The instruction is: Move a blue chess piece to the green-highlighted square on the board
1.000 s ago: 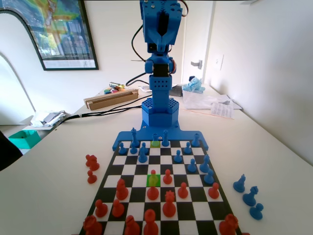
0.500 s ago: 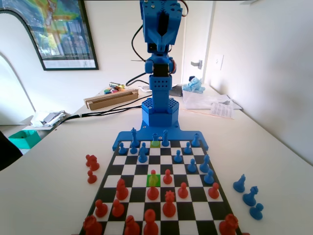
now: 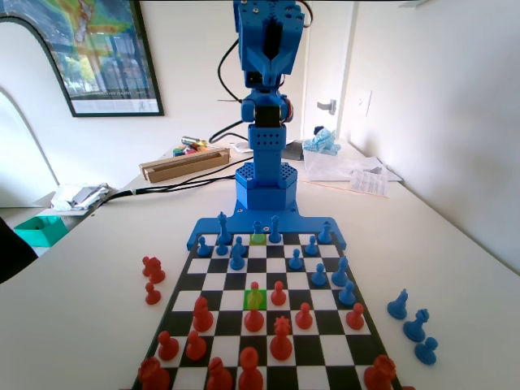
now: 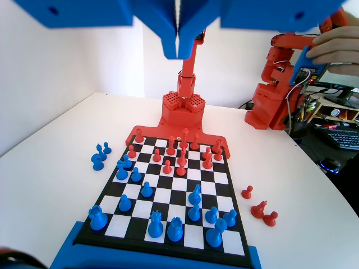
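Prob. office: keyboard (image 4: 343, 136), mouse (image 4: 332, 165), framed poster (image 3: 101, 53).

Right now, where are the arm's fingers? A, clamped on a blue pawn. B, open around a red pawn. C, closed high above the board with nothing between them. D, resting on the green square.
C: in the wrist view the fingers meet edge to edge, empty, high above the board.
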Available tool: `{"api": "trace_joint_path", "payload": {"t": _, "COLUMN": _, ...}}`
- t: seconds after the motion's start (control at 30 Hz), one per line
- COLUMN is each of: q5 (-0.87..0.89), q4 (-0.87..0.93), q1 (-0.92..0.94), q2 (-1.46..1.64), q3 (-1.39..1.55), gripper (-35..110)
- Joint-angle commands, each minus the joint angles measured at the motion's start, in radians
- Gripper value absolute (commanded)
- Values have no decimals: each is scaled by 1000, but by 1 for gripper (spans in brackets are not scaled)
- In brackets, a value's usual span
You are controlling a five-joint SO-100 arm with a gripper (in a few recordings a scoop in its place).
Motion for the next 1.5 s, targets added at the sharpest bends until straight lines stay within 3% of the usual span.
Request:
{"api": "trace_joint_path", "payload": {"t": 0.0, "q5": 15, "q4": -14, "q1": 0, "q2": 11, "q3": -14, "gripper": 1}}
{"api": "trace_joint_path", "payload": {"t": 0.57, "q5": 236, "q4": -130, "q1": 28, "q2": -540, "q3": -356, "gripper": 1}}
{"api": "trace_joint_path", "payload": {"t": 0.83, "q5": 336, "q4": -302, "q1": 115, "q2": -792, "q3": -311, "gripper": 1}}
{"api": "trace_joint_path", "payload": {"t": 1.23, "q5": 393, "q4": -313, "q1": 114, "q2": -1146, "q3": -206, "gripper": 1}}
{"api": "trace_joint_path", "payload": {"t": 1.47, "q5": 471, "q4": -413, "q1": 71, "q2": -1307, "q3": -170, "gripper": 1}}
